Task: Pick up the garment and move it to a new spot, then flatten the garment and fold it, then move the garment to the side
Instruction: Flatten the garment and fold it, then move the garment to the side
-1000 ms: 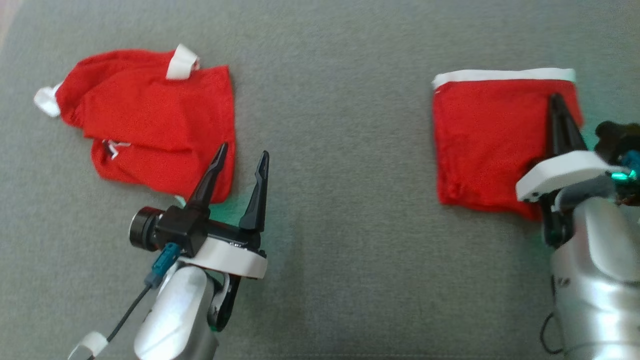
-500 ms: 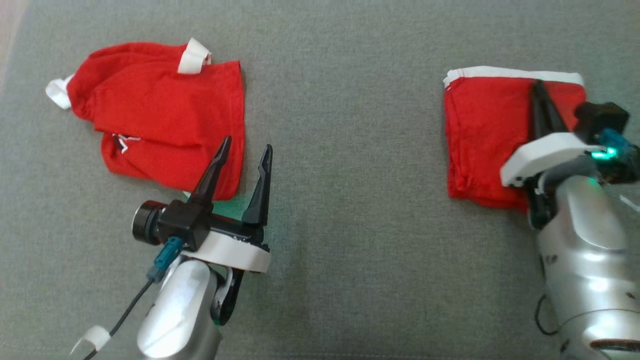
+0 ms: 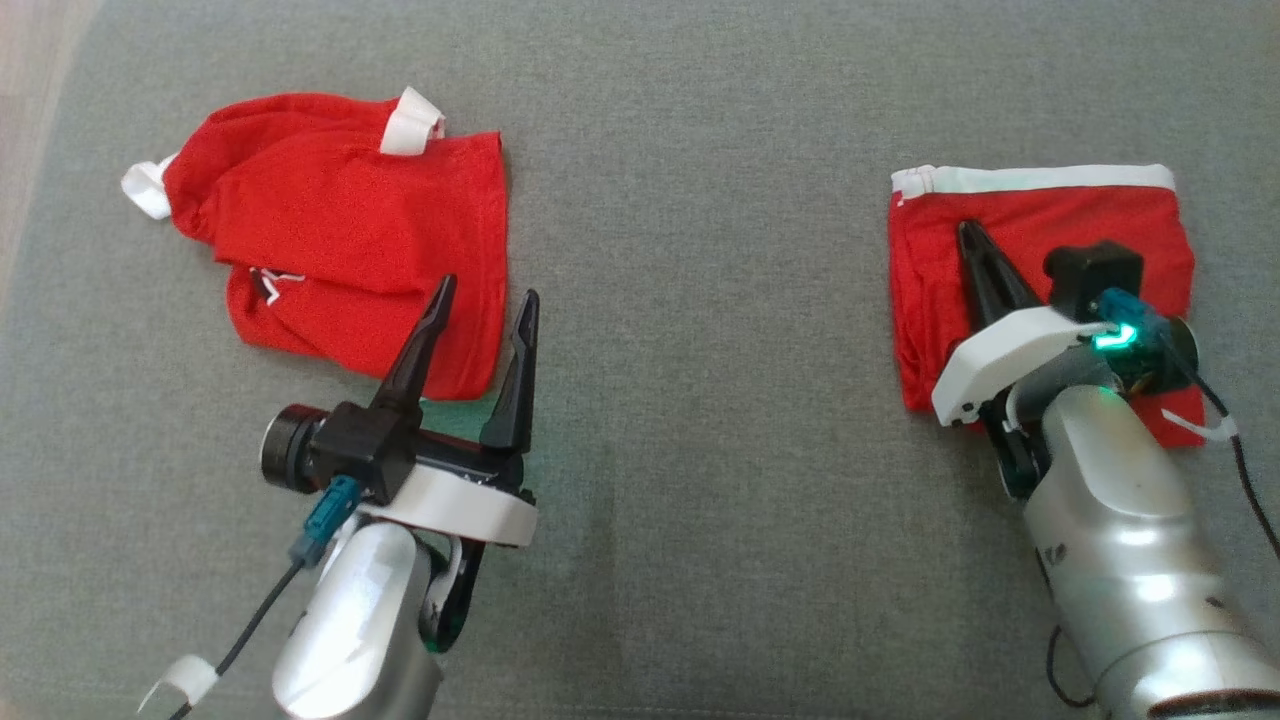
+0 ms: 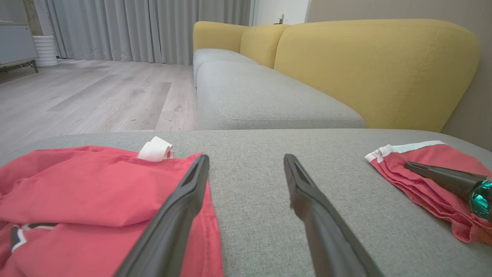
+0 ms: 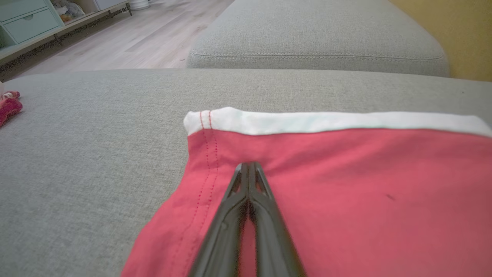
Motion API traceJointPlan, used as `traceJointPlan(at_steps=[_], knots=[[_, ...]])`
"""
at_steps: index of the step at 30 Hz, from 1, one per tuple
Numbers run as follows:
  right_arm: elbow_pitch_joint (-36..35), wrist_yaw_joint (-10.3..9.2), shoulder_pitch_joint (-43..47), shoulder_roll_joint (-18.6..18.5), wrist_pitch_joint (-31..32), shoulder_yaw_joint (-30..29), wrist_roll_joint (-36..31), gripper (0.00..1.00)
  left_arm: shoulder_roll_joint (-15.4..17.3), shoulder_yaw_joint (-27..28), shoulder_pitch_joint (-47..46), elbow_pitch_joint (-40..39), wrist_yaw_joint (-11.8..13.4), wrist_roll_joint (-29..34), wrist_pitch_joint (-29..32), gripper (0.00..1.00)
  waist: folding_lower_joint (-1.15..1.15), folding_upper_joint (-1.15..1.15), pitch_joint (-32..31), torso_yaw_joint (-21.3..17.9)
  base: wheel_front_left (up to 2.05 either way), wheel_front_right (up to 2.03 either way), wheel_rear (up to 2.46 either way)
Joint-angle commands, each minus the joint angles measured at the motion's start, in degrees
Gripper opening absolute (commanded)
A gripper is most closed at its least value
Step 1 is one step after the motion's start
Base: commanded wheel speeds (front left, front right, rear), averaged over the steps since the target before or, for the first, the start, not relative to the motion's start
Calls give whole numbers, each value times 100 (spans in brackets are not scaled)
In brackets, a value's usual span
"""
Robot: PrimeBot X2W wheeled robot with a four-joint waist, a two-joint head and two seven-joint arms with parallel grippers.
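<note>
Right gripper (image 3: 968,232), fingers pressed together, points away over the folded red garment (image 3: 1040,225), which lies flat at the right of a grey sofa cushion (image 3: 700,300). Its tips sit low over the cloth near the white waistband (image 3: 1040,179) along the far edge; whether they touch cannot be told. Left gripper (image 3: 488,292), fingers spread wide, hovers at the near right corner of a crumpled red garment (image 3: 350,240) at the far left. One finger is over red cloth, the other over bare cushion.
</note>
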Motion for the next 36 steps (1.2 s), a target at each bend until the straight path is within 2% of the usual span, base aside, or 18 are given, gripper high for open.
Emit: traceJointPlan(at_steps=[1,5,8,13,14,17,18,19,20,27,36], knots=[[29,-5,-76,90,-12,65,-15,0,27,192,-24,-170,2,50,-54,100,0,0,-26,13,0,0,0],[18,-5,-94,90,-180,130,159,0,24,272,48,-133,18,52,-54,100,0,0,-164,-61,0,0,0],[-273,-5,39,90,-233,171,330,0,27,343,119,-133,18,65,-54,100,0,0,-317,-175,0,0,0],[-1437,-5,627,90,-241,45,551,0,27,428,259,-159,12,91,-54,100,0,0,-579,-423,0,0,0],[-1843,-5,971,90,-242,-12,573,0,25,454,331,-157,7,92,-54,100,0,0,-705,-505,0,0,0],[-2225,-5,1519,90,-242,-60,606,0,22,500,470,-132,4,84,-54,100,0,0,-908,-612,0,0,0],[-2329,-5,1680,90,-242,-80,549,36,21,516,519,-121,4,81,-54,100,0,0,-970,-640,0,0,0],[-2446,-5,1841,90,-242,-94,537,89,20,533,568,-111,4,79,-54,100,0,0,-1026,-664,0,0,0],[-2548,-5,2000,90,-242,-85,551,100,19,550,613,-104,4,80,-54,100,0,0,-1076,-686,0,0,0],[-2943,-5,2720,90,-236,-21,563,100,11,614,826,-120,-5,96,-54,100,0,0,-1237,-762,0,0,0],[-3140,-5,2507,90,105,-173,538,100,3,568,735,-194,-25,135,-54,100,0,0,-1000,-678,0,0,0]])
